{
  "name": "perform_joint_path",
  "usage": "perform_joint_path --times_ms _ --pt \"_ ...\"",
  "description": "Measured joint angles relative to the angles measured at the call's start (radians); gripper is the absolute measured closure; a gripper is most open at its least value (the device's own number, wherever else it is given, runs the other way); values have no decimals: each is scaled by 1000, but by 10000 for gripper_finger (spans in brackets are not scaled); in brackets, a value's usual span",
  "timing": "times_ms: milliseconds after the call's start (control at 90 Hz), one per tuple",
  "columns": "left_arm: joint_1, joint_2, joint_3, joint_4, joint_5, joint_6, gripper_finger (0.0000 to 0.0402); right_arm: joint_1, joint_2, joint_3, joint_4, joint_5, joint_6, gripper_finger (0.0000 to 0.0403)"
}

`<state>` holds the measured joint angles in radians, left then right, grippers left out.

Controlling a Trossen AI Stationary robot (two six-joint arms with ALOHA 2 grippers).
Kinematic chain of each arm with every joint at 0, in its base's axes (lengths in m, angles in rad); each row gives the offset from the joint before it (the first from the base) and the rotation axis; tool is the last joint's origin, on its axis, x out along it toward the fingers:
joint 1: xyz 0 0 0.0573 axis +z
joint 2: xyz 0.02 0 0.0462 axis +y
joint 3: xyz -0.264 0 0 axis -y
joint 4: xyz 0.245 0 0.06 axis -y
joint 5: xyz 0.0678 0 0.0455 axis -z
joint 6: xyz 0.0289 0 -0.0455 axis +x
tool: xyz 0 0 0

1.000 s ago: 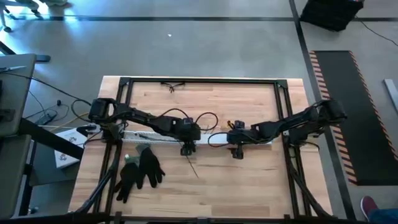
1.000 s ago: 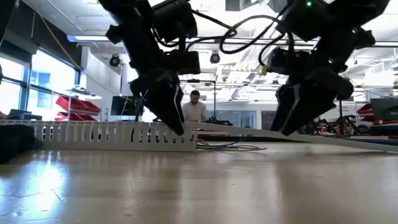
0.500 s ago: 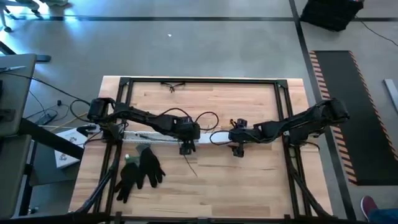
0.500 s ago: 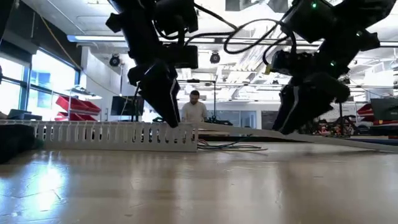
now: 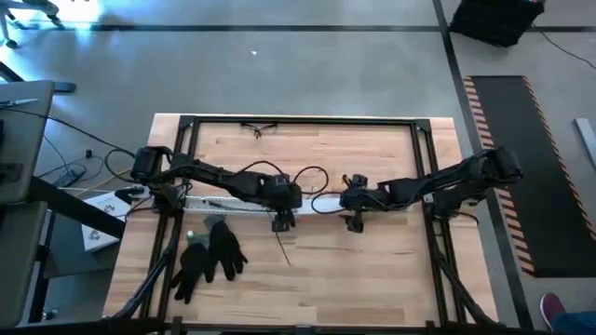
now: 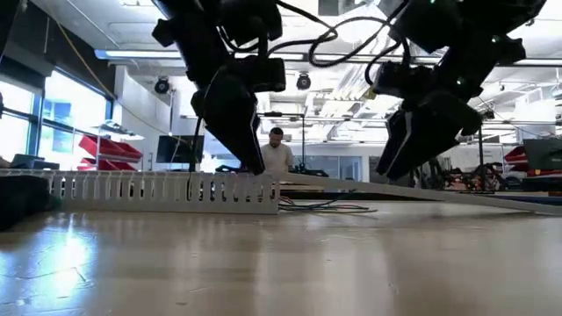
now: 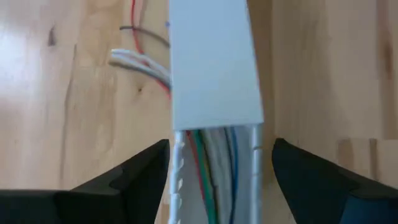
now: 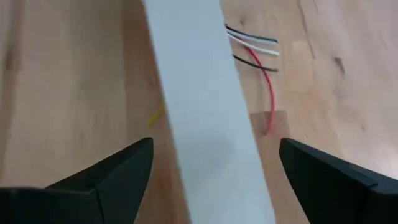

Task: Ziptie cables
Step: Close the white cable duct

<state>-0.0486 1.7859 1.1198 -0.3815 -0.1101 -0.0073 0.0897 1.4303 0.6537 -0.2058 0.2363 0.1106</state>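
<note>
The cables [image 7: 210, 177], thin green, red, blue and white wires, lie inside the white slotted channel [image 6: 158, 191] and run out from under a flat white cover strip [image 7: 214, 62]. Their loose ends [image 8: 254, 48] lie on the wood. My left gripper [image 7: 221, 149] hangs open just above the channel's right end, one finger on each side. My right gripper [image 8: 214, 146] hangs open over the cover strip [image 8: 205, 124], a finger on each side and apart from it. In the high view the left gripper [image 5: 282, 221] and the right gripper [image 5: 353, 221] are side by side at mid-table.
A pair of black gloves [image 5: 209, 256] lies near the table's left front. A thin dark strip [image 5: 283, 249] lies just in front of my left gripper. A small dark object [image 5: 259, 128] lies at the far edge. A person [image 6: 277, 154] stands in the room behind.
Both grippers have risen a little above the channel and the cover strip. My right gripper has also gone slightly toward the table's left edge, closer to my left gripper. Both have stayed open.
</note>
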Motion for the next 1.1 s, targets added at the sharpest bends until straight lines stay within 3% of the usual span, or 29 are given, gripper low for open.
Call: perform_joint_path --times_ms 589,944,1100 --pt "0 1 -60 81 -10 -10 139 -84 3 -94 65 -169 -109 72" --pt "0 1 -60 90 -29 -8 139 -59 3 -94 69 -188 -20 168" --pt "1 1 -60 90 -34 -8 139 -46 3 -87 62 -188 24 183"
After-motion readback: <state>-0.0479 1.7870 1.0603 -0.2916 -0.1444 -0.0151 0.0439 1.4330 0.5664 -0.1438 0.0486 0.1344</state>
